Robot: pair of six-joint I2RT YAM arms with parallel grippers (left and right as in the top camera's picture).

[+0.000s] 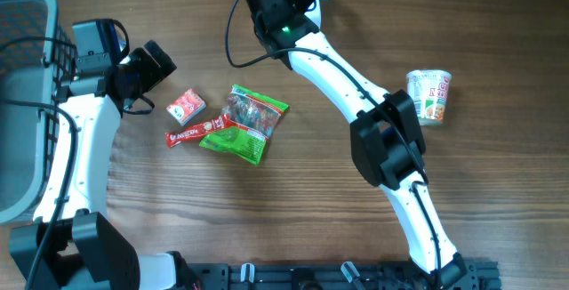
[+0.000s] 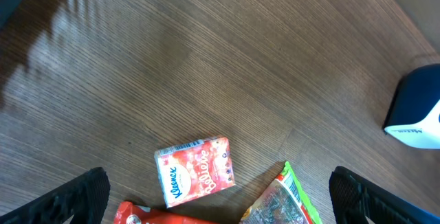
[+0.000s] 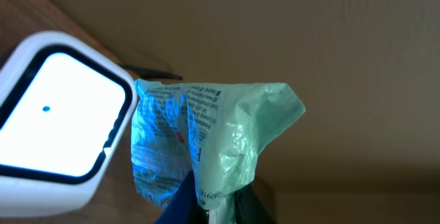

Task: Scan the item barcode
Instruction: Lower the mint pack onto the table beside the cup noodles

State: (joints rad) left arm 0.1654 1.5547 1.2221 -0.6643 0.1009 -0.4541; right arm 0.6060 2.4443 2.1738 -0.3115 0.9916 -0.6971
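Overhead, nearest on the table (image 1: 293,219) lies a green bag (image 1: 245,123), with a red bar (image 1: 190,133) touching its left edge and a red tissue pack (image 1: 187,106) just beyond the bar. A cup (image 1: 429,95) stands well apart at the right. Just left of and a little beyond the tissue pack, the left gripper (image 1: 156,73) hangs with its fingers spread wide and nothing between them; in the left wrist view the tissue pack, the bar's end and the bag's corner lie below that gap. A grey basket (image 1: 20,103) sits at the far left edge. Farthest off, at the far edge of the table, the right gripper (image 3: 208,209) is closed tight on the lower end of a pale green packet (image 3: 206,135). The packet is held up off the table, its printed side just beside the lit window of the white scanner (image 3: 56,114); whether they touch I cannot tell.
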